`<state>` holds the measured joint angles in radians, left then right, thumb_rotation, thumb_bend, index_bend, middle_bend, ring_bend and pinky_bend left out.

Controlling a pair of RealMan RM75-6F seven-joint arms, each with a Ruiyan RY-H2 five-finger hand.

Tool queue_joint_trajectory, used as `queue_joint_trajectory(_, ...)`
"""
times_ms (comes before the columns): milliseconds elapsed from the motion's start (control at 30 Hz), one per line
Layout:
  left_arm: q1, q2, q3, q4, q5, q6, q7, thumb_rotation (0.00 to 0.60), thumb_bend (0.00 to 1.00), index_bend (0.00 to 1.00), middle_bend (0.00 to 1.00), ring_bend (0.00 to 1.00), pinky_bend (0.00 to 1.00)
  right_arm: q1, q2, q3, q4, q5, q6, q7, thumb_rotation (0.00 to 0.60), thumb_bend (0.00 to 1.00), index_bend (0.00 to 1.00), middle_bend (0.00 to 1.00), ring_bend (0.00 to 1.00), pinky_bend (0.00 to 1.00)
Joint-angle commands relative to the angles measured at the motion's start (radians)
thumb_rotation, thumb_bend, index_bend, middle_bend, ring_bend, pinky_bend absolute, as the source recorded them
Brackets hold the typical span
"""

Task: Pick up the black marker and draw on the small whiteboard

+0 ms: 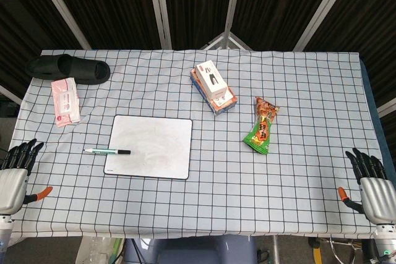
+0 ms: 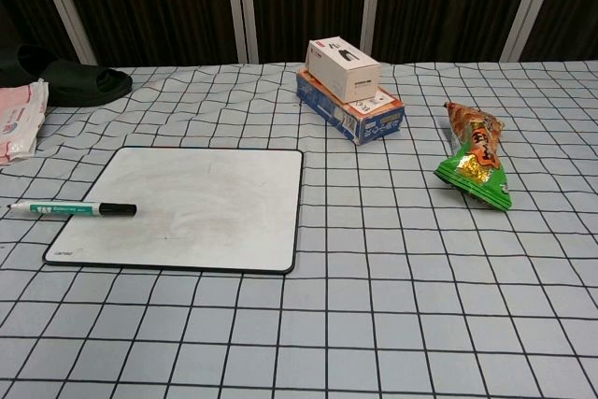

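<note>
The small whiteboard (image 1: 150,146) (image 2: 192,206) lies flat on the checked tablecloth, left of centre. The marker (image 1: 107,151) (image 2: 73,208), white and green with a black cap, lies across the board's left edge, cap end on the board. My left hand (image 1: 13,175) hovers at the table's left front corner, fingers apart and holding nothing, well left of the marker. At the right front corner my right hand (image 1: 370,180) is also spread and holds nothing. Neither hand shows in the chest view.
A stack of two boxes (image 1: 213,87) (image 2: 348,89) stands at the back centre. A green snack bag (image 1: 262,125) (image 2: 476,166) lies to the right. A black slipper (image 1: 68,68) (image 2: 65,79) and a pink packet (image 1: 65,101) (image 2: 19,118) sit at the back left.
</note>
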<state>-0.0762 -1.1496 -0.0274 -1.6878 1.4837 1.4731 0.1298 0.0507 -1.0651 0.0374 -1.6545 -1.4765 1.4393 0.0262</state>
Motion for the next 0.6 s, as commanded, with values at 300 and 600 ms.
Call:
queue_joint_trajectory(300, -0.153, -0.052, -0.085, 0.030, -0.111, -0.207, 0.109, 0.600, 0.20, 0.21, 0.00, 0.00, 0.00, -0.001, 0.003, -0.001, -0.004, 0.007, -0.007, 0.008, 0.600, 0.35, 0.00, 0.00, 0.00, 0.00)
queue_joint_trajectory(600, -0.298, -0.162, -0.149, 0.080, -0.272, -0.394, 0.253, 0.600, 0.33, 0.39, 0.00, 0.00, 0.00, 0.003, 0.005, 0.001, -0.002, 0.012, -0.015, 0.019, 0.600, 0.35, 0.00, 0.00, 0.00, 0.00)
